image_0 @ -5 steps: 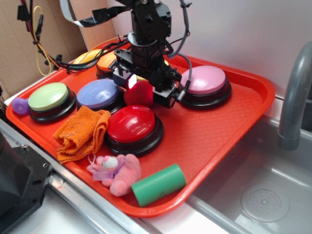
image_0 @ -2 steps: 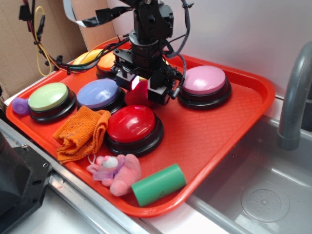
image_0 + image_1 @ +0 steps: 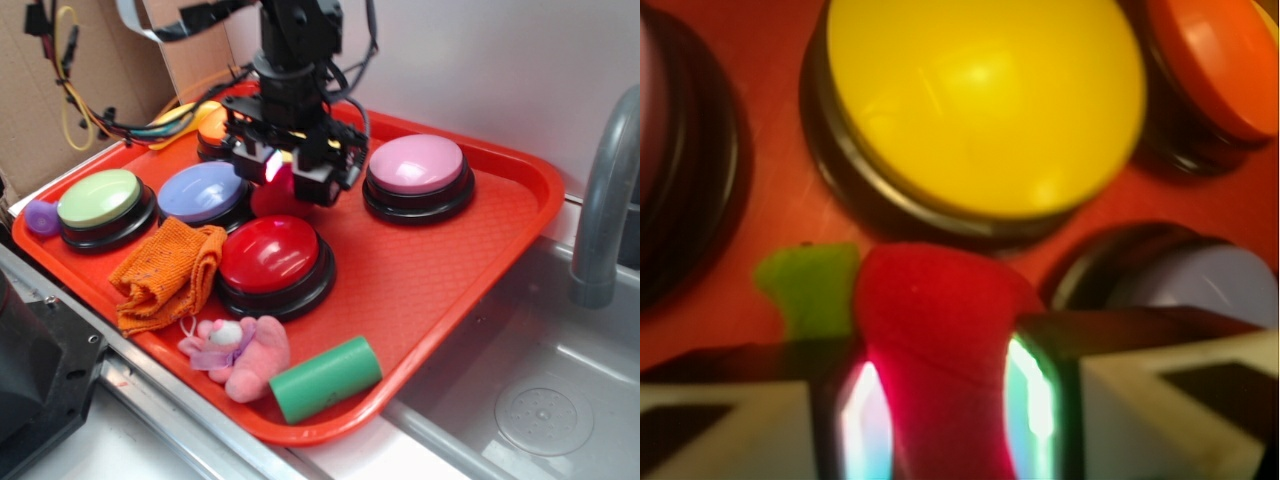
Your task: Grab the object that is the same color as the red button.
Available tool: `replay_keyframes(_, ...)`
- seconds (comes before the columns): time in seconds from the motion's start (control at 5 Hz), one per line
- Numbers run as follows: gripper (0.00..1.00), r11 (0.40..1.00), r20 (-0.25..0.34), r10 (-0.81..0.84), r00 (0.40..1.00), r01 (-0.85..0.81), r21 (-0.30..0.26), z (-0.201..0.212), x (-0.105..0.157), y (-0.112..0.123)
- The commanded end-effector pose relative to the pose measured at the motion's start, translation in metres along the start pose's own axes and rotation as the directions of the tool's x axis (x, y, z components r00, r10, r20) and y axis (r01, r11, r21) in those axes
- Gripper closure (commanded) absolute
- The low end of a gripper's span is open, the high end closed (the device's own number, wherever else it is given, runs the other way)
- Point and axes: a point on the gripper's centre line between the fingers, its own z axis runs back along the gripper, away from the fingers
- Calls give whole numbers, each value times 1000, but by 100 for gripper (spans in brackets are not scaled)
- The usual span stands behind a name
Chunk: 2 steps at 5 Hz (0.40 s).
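The strawberry (image 3: pixel 932 350) sat pinched between the fingers (image 3: pixel 868 415), clamped on both flanks, leaves (image 3: pixel 810 288) sticking out to one side. In the exterior view it hung just behind the red button (image 3: pixel 270 252), between the buttons on the tray (image 3: pixel 450 260).

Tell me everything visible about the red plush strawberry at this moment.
The strawberry is small, fuzzy red plush with a green fabric leaf at one end. The gripper is shut on it, squeezing its middle narrow. In the exterior view it sits mostly hidden among the red, purple and pink buttons.
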Motion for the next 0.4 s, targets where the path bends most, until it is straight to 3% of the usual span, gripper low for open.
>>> replay_keyframes(0.0,100,970,52,-92,994,101,-221,77,-3,22)
replay_keyframes(0.2,100,954,29,-175,984,177,-240,110,-17,44)
